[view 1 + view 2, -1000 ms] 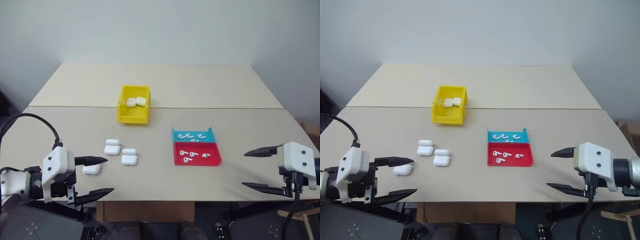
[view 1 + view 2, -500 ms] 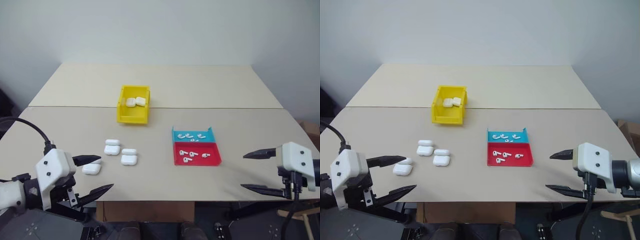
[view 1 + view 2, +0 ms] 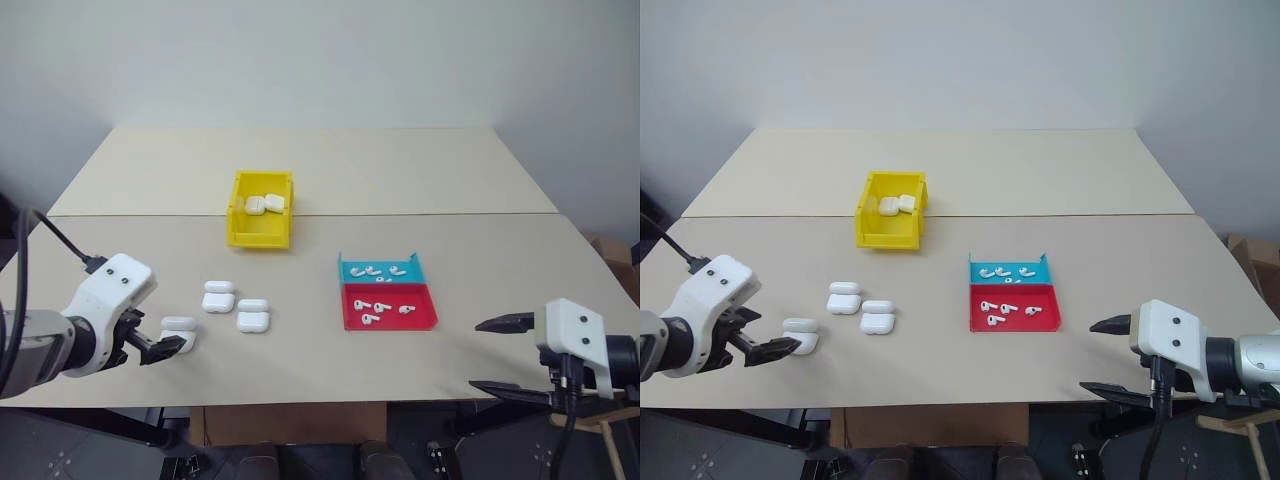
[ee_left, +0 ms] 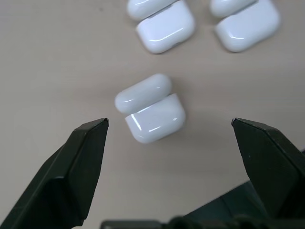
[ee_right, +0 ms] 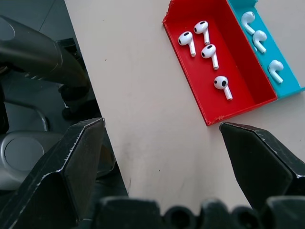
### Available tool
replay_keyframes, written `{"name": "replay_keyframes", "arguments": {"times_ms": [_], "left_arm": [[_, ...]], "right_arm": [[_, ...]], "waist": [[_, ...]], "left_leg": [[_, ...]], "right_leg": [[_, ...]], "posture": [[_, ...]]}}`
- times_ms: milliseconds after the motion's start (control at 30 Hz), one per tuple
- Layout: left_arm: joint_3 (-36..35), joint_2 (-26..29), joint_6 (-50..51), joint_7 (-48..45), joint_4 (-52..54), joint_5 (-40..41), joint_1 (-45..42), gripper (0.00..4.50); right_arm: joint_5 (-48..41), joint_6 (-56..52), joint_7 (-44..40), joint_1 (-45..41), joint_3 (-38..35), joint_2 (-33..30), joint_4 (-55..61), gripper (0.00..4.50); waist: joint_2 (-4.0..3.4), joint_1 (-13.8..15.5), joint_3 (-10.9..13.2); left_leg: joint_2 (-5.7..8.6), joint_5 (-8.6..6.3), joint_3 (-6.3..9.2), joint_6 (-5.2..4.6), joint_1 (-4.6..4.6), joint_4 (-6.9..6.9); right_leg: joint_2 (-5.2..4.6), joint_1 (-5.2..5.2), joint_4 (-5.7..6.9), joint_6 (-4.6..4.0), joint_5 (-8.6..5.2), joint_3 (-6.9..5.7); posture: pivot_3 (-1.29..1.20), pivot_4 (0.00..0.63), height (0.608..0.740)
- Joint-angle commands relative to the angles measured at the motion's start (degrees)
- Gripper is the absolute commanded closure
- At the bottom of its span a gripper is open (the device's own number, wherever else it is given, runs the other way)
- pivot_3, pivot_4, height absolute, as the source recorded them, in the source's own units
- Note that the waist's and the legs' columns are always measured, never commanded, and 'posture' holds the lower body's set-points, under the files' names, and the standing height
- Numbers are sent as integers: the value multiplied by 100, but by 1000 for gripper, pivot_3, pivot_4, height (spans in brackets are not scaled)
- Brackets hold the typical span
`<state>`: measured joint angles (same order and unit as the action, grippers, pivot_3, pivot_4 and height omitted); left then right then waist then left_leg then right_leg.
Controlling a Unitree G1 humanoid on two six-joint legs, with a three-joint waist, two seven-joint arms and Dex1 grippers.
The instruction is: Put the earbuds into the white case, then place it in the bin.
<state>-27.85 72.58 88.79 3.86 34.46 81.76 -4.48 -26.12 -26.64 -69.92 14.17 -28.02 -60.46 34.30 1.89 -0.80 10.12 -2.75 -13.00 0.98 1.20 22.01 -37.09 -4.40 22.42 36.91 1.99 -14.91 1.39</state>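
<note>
Left end effector (image 4: 169,126) hangs open over a lid-open white case (image 4: 150,108); right end effector (image 3: 506,355) open near the red tray (image 3: 390,307).

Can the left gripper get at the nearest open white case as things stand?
Probably yes: the left gripper hangs open over the nearest white case, which lies apart from its neighbours, nothing between.
</note>
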Motion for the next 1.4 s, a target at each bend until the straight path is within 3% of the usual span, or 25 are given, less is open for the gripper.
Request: {"name": "replay_keyframes", "arguments": {"times_ms": [33,200,367,567,700,1400], "left_arm": [[450,1235,-1946,2694,-412,2936,736,0],[846,1417,-3423,3971,11,3124,1445,0],[1613,1073,-4054,4578,-85,3124,1002,0],[2372,223,-3915,5252,-546,3124,-19,0],[2700,78,-3685,5624,-694,3124,-509,0],[2947,-827,-3028,6107,-1308,3124,-1094,0]], "right_arm": [[-65,-39,37,-68,7,-53,-2,40],[12,-5,103,-161,193,-72,-115,40],[15,-36,232,-133,317,-9,-33,40],[14,-62,277,175,148,35,102,40],[-3,-109,331,364,36,77,220,40],[-19,-198,662,784,-30,303,540,40]], "waist": [[19,16,10],[-4,63,16],[0,144,16],[8,179,14],[21,189,14],[26,155,12]], "left_leg": [[-5,0,4,1,0,1],[22,1,-44,3,-20,3],[17,2,-65,5,-21,5],[19,3,-72,7,-18,7],[19,5,-72,10,-18,6],[21,7,-80,14,-33,9]], "right_leg": [[-2,4,4,-8,4,2],[-27,-4,0,-12,8,41],[-9,-1,-11,-26,5,54],[-6,1,-14,-8,16,60],[-5,0,-16,1,21,61],[-5,-7,-16,7,24,75]], "posture": [[0,150,740],[0,150,740],[0,150,740],[0,150,740],[0,150,740],[0,150,740]]}}
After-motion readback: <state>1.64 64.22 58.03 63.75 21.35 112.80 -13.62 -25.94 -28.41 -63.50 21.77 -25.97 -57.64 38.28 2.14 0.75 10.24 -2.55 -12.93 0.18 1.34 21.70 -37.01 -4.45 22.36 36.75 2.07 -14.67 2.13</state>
